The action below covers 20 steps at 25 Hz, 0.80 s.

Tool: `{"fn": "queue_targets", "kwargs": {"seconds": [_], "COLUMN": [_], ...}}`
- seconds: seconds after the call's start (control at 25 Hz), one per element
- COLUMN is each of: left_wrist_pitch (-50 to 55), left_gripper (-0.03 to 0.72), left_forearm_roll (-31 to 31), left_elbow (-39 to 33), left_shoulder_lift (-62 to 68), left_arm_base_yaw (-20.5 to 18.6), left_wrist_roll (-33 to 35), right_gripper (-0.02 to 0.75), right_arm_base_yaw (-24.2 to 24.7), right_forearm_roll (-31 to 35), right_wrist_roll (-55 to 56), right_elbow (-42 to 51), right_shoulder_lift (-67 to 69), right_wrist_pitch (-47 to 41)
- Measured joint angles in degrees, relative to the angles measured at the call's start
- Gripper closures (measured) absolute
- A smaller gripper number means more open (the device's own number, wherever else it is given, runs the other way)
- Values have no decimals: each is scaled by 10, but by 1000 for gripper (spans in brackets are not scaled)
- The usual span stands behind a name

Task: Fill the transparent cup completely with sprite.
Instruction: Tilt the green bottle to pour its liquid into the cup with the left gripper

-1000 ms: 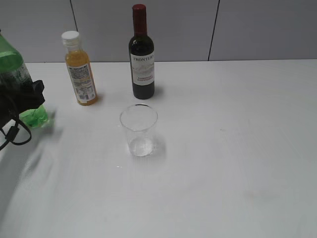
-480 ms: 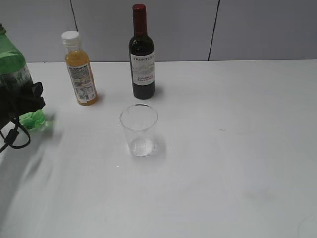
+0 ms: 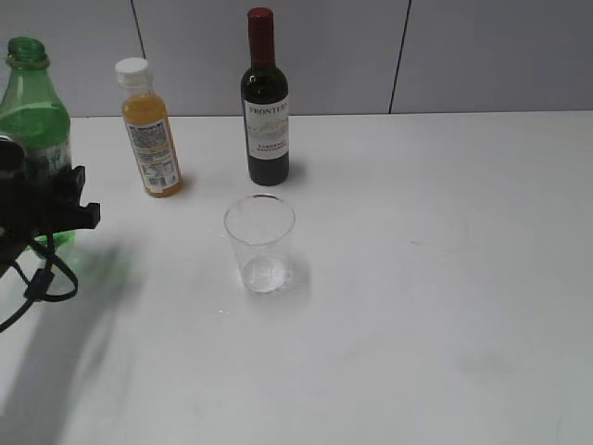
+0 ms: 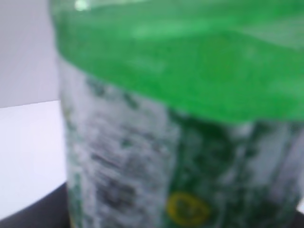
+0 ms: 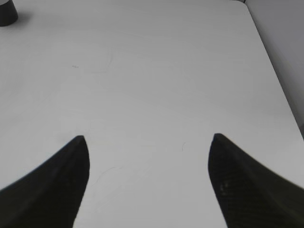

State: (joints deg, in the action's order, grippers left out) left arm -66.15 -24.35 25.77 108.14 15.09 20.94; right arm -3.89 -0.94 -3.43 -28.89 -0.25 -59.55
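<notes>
Exterior view: small clear colourless plastic cup (image 3: 259, 243) is seen upright, empty, mid-counter, just in front of dark glass wine bottle w/ red top (image 3: 265, 102); probably set centrally so either arm can reach it. Translucent green plastic sprite bottle (image 3: 34, 125), cap off, is held upright at far left, well apart from cup, by left gripper (image 3: 42, 206) clamped on its lower body; kept vertical presumably so nothing spills before pouring. Left wrist view is filled by blurred green-white label (image 4: 180, 156). Orange juice bottle w/ white cap (image 3: 149, 128) stands between. Right gripper (image 5: 148, 156) is spread wide, holding nothing, over bare white counter (image 5: 156, 71).
</notes>
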Motion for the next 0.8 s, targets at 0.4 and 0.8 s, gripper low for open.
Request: {"fn": "queue_targets", "kwargs": {"seconds": [0.4,0.8], "left_wrist_pitch": [0,1], "left_gripper": [214,216], "left_forearm_roll": [-183,-213], "left_elbow": [-7,-7], "left_shoulder_lift": [-39,-38], "left_arm_base_yaw": [168,201], "left_wrist_roll": [150,320], "right_gripper": [145,146], "right_arm_base_yaw": [0,0], "right_forearm_roll": [0,0], "right_wrist_roll": [0,0], "right_elbow": [0,0], "right_shoulder_lift": [0,0], "right_wrist_pitch": [0,0]}}
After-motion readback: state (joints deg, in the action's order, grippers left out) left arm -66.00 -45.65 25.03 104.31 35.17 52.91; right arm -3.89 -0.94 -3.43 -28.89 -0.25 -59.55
